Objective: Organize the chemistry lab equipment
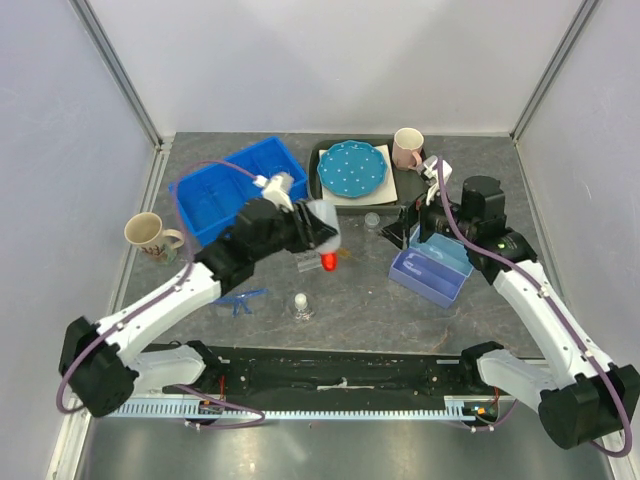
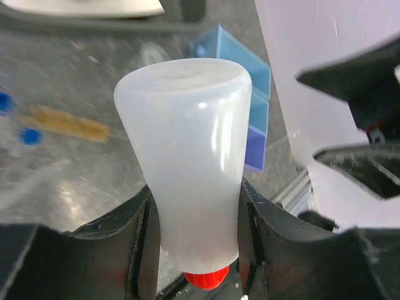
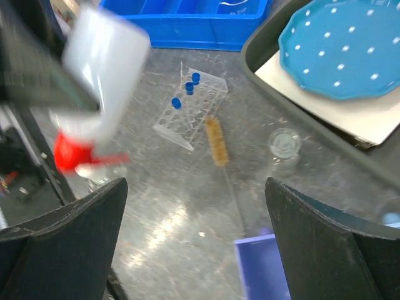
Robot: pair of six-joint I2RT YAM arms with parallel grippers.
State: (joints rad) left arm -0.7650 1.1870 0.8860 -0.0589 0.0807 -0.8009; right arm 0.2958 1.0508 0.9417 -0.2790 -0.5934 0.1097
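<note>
Your left gripper (image 2: pixel 197 240) is clamped on squeeze bottle (image 2: pixel 187 137), just right of blue bin (image 1: pixel 215 195); right gripper (image 3: pixel 195 194) spread, empty. Carry level, grip firm.

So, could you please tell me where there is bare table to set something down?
Freest: the grey tabletop between the small clear glass flask and the lavender plastic box, on the near side. Crowded behind: the blue plastic bin, black tray and small clear beaker, with the white red-nozzled squeeze bottle in the left fingers over the middle.
</note>
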